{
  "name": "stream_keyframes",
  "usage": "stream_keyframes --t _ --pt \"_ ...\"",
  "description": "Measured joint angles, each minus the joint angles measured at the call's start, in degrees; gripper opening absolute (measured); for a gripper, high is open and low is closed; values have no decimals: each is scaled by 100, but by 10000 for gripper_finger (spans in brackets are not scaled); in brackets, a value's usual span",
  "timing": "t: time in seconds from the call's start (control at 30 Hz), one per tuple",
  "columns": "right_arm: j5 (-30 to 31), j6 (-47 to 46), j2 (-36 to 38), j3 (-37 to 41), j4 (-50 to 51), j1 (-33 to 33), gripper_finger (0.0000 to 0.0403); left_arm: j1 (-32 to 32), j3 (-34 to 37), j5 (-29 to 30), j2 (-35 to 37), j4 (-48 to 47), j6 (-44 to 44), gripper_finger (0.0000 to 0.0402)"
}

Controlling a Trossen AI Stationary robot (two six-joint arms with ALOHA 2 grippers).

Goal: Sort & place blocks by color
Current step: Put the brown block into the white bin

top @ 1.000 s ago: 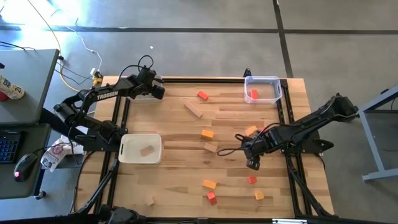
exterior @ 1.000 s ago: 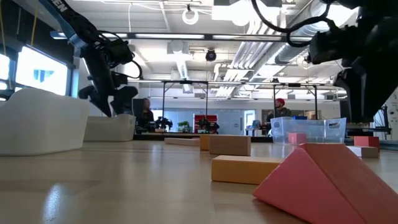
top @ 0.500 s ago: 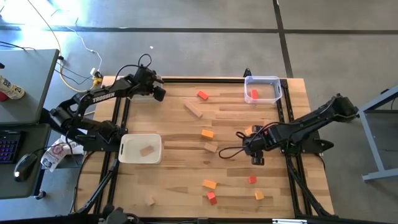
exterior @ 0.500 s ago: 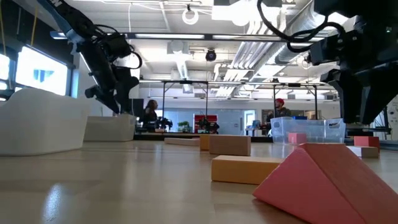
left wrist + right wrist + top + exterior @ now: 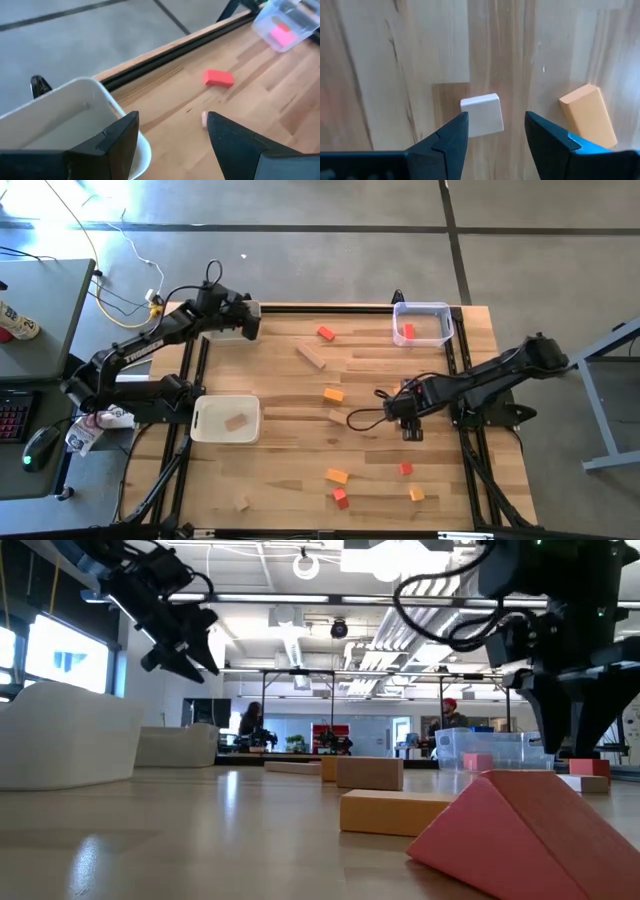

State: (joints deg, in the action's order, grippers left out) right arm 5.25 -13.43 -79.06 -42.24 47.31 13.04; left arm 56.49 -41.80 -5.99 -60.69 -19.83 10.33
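A wide hall with ceiling lights and distant people stretches behind the slatted wooden worktop (image 5: 300,450). On it a clear bin (image 5: 422,323) at the far right corner holds a pink-red block (image 5: 408,332). A white bin (image 5: 226,420) near the left edge holds one plain wood block (image 5: 236,422), and another white bin (image 5: 60,120) sits at the far left corner.

Loose pieces lie scattered. There is a red block (image 5: 326,333) and a long plain plank (image 5: 310,355) toward the far side, an orange block (image 5: 333,394) and a plain block (image 5: 338,417) mid-worktop. Orange (image 5: 337,476) and red (image 5: 341,498) pieces lie near the front, with another red (image 5: 405,469), another orange (image 5: 417,494) and a plain piece (image 5: 242,503).

The left tool (image 5: 246,322) hangs over the far left bin with its fingers spread and nothing between them; the red block lies well beyond it.

The right tool (image 5: 411,426) points down at mid-right, its fingers apart and holding nothing. Its wrist view shows a pale cube (image 5: 481,115) lying on the wood between the fingertips, untouched, and an orange block (image 5: 587,116) just beside one finger.
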Motion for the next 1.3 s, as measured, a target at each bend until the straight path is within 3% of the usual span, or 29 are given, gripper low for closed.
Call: stream_keyframes --t 0.3,0.63,1.17,1.3 --pt "-136 46 -756 7 -13 2 181 -103 0 47 156 -7 -1 223" --pt "-114 92 -991 -15 -181 2 181 -105 0 65 151 -9 -3 223" --pt "317 -4 -969 -81 -166 -53 181 -105 0 65 149 -9 -1 223" --pt "830 -11 -974 -334 -4 -87 181 -105 0 65 147 -9 -1 223"
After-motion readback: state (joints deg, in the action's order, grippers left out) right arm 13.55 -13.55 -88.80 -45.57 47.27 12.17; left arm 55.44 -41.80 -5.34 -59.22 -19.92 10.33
